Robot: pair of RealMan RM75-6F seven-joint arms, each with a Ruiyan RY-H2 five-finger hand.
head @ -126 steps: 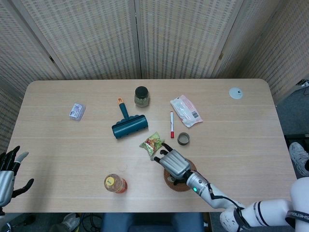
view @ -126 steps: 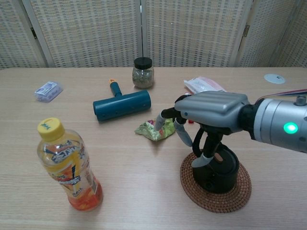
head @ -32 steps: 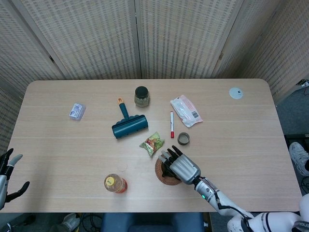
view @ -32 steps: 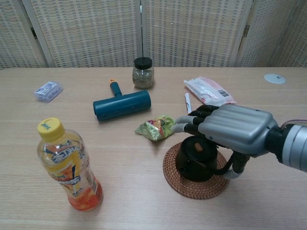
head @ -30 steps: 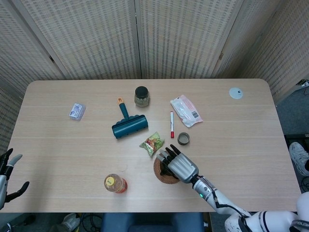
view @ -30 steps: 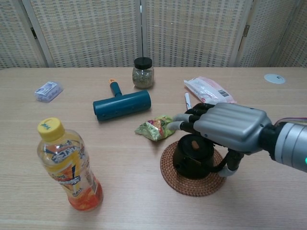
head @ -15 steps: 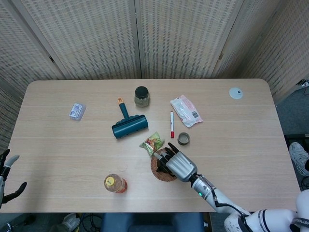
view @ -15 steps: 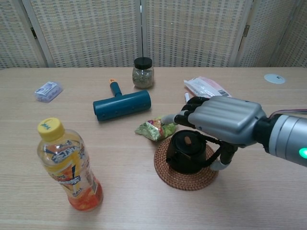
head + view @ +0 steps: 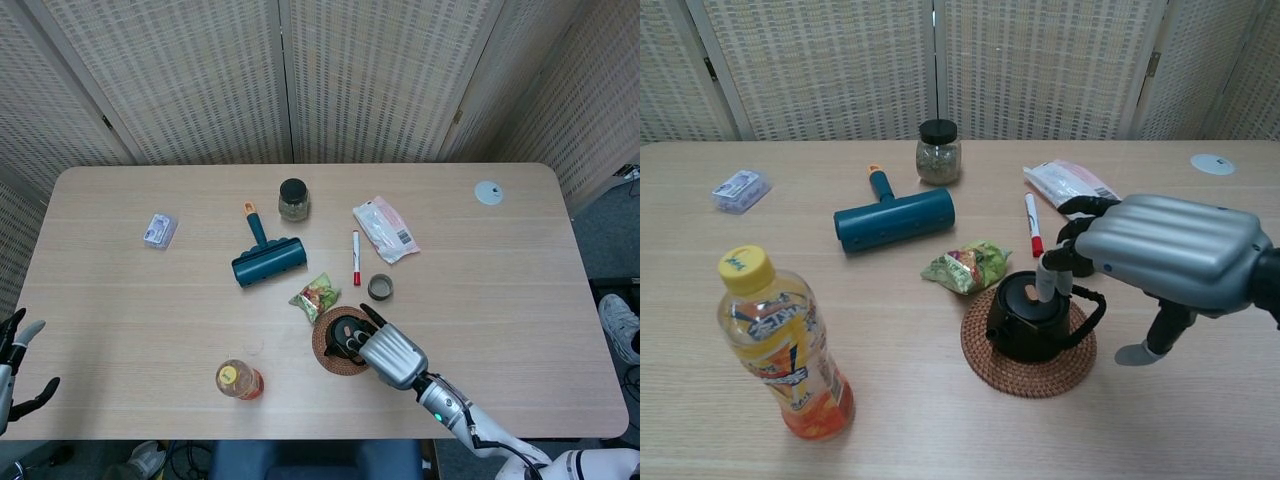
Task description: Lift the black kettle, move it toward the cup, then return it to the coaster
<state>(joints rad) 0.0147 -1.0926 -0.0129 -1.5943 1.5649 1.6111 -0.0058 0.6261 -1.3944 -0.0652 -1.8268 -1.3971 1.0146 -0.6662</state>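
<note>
Left hand (image 9: pixel 14 360) cut by the head view's left edge, cup (image 9: pixel 1072 232) hidden behind right hand (image 9: pixel 1165 255) — chest view

Black kettle (image 9: pixel 1028 322) on brown woven coaster (image 9: pixel 1025 368); teal lint roller (image 9: pixel 894 218).

A glass jar (image 9: pixel 293 199) stands at upper centre of the worktop (image 9: pixel 120 310), a teal lint roller (image 9: pixel 265 256) below it. A drink bottle (image 9: pixel 780 345) stands lower left. A red marker (image 9: pixel 355 258) lies right of centre.
</note>
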